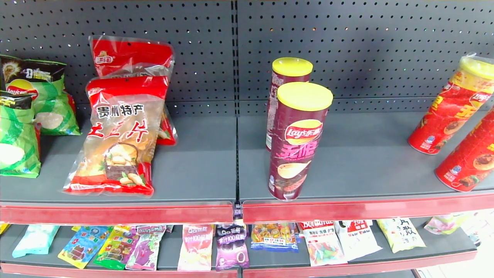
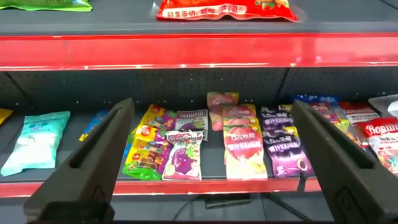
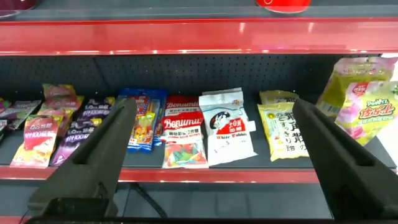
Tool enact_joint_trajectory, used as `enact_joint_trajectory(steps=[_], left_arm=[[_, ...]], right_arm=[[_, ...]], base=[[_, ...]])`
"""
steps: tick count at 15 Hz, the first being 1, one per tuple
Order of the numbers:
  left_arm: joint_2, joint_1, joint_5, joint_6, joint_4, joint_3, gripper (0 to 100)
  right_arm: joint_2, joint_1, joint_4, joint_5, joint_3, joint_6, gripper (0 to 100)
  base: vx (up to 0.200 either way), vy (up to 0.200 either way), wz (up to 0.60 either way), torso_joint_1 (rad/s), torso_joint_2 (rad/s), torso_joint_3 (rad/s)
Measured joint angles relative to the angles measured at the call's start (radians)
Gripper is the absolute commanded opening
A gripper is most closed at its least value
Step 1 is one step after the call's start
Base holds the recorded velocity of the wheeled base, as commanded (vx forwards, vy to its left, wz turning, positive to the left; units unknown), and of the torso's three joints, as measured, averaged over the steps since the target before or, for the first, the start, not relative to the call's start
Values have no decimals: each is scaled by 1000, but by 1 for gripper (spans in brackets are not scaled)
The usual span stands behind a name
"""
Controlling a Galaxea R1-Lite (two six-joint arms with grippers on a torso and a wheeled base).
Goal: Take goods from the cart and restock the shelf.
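Grey shelf [image 1: 193, 166]: maroon canisters [image 1: 297, 143] upright; left pincer [image 2: 212, 104], right pincer [image 3: 214, 102] spread.

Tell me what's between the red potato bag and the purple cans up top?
Nothing stands there. In the head view, the grey shelf is bare between the potato bag and the purple cans; only a seam crosses it.

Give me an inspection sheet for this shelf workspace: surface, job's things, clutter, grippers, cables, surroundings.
Surface: grey upper shelf, red front edge.
Job's things: two purple cans upright mid-shelf; red cans right; potato slice bags, green crisp bags left; sweet packets on lower shelf.
Clutter: nothing seen.
Grippers: left gripper, right gripper open, empty, facing the lower shelf.
Cables: maybe a dark cable under the lower shelf.
Surroundings: perforated back panel.
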State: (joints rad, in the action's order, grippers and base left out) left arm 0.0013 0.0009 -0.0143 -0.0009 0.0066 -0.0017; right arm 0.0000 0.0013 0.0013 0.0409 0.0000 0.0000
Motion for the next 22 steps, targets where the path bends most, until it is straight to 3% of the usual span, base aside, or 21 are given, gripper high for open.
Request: enact_joint_trajectory(steps=[6,9,22], left_arm=[[-1,0,3,0,-1,0,100],[-1,0,2,0,-1,0,100],[-1,0,4,0,-1,0,100]], right_arm=[[0,0,0,0,0,0,100],[0,0,0,0,0,0,100],[0,0,0,0,0,-1,100]], base=[[-167,0,0,7,1,2],[0,0,0,0,0,0],[0,-200,0,7,3,3]])
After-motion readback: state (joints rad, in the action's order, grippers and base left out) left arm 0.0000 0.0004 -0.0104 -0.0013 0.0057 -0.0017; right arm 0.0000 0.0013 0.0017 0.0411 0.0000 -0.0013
